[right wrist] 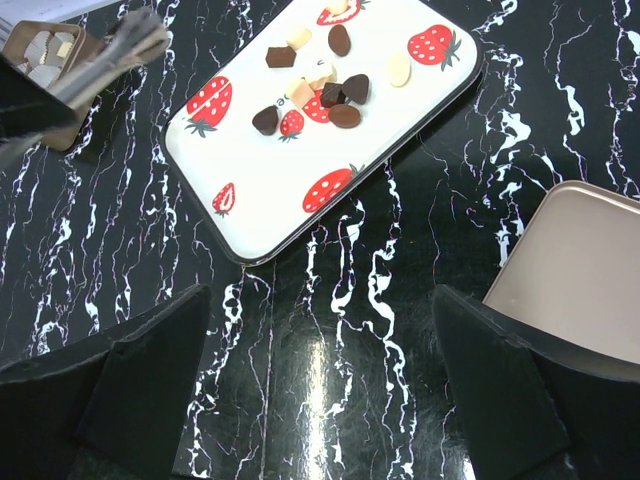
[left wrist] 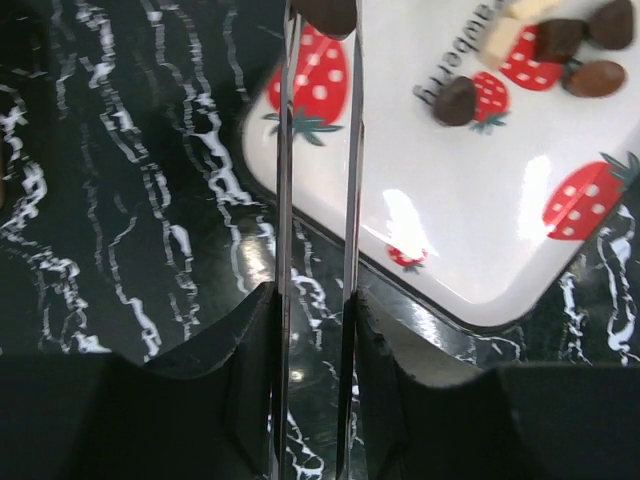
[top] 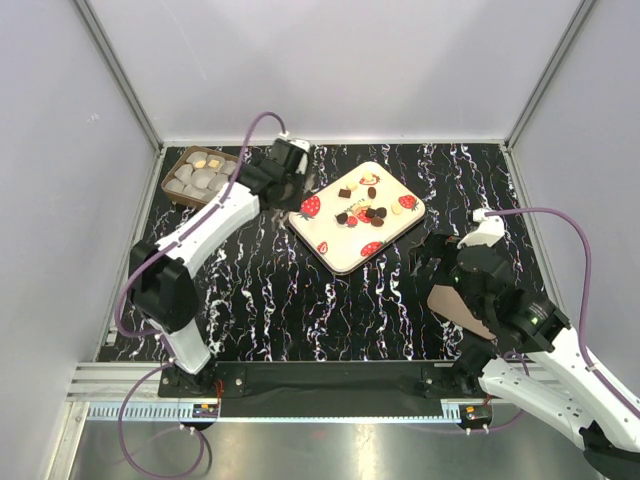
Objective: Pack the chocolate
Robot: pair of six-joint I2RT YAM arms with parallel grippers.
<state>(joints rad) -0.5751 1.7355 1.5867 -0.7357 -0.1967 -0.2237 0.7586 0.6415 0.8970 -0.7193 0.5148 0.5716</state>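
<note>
Several pieces of chocolate [top: 365, 213], dark brown, tan and cream, lie in a cluster on the white strawberry tray [top: 340, 255]. My left gripper [top: 290, 175] hovers over the tray's left corner, between the tray and the brown box [top: 185, 155]. In the left wrist view it [left wrist: 312, 300] is shut on thin metal tongs [left wrist: 285, 200]. The tong tips pinch one dark brown chocolate [left wrist: 325, 12] above the tray's edge [left wrist: 300, 215]. My right gripper [right wrist: 320, 310] stands open over bare table, just short of the tray [right wrist: 270, 215], with nothing between its fingers.
The brown box, with white paper cups inside, sits at the back left [right wrist: 40, 50]. A tan lid [top: 455, 305] lies flat beside my right gripper [top: 435, 265], at its right in the wrist view [right wrist: 580, 260]. Grey walls enclose the black marbled table [top: 280, 300].
</note>
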